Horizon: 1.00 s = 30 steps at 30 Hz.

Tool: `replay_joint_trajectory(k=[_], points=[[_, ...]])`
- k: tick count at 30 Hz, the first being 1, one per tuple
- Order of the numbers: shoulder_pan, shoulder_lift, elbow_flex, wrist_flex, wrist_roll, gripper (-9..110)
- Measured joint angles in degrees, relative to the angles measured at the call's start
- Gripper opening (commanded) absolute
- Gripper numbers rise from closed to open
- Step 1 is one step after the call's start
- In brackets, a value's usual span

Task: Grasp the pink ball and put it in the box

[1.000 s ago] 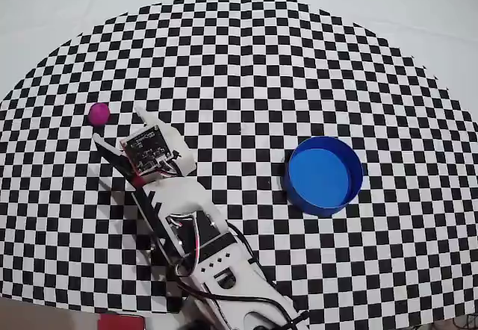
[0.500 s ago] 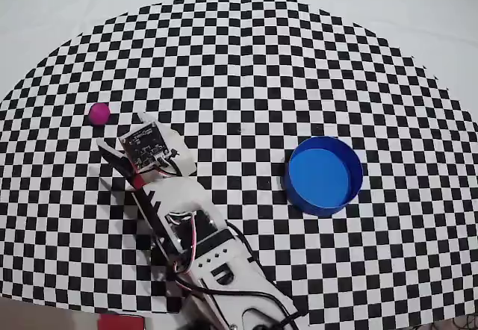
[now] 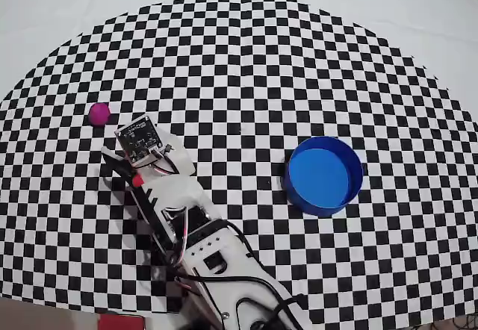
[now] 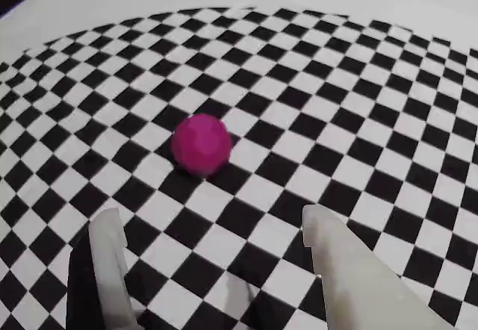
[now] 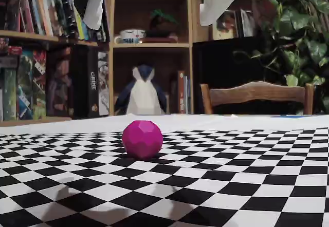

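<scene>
The table point(image 3: 418, 16) is covered by a pale cloth bearing a large black-and-white checkered mat point(image 3: 246, 69), curved along its far edge in the overhead view. The arm point(image 3: 202, 248) reaches up from the near edge of the table towards the left side; it is white plastic with black wiring, a small red part and a dark circuit board on its wrist, and its base is cut off by the bottom of the picture.

The box point(image 3: 323, 175) is a round, bright blue, shallow container with low smooth walls and a flat bottom, sitting on the mat right of the middle, well apart from the arm and from the ball.

The fingers point(image 4: 104, 248) stand apart with nothing between them: in the wrist view two pale, translucent-looking prongs rise from the bottom edge with bare checkered squares between them. In the fixed view only their tips point(image 5: 95, 6) show, hanging above the mat and cut off by the top edge.

The pink ball point(image 3: 98, 113) lies on the mat near the left edge of the table, just beyond the fingers and touching neither. It is a vivid magenta; from overhead it looks like a smooth sphere, but in the fixed view its surface point(image 5: 142, 139) shows many small flat facets with a matte finish. It casts a soft shadow on the squares under it. In the wrist view it point(image 4: 201, 144) is slightly blurred.
</scene>
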Motion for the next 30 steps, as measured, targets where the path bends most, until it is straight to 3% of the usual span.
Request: replay_joint_trajectory(k=[30], points=[[0.0,-23.91,-13.62,-4.13,0.0,27]])
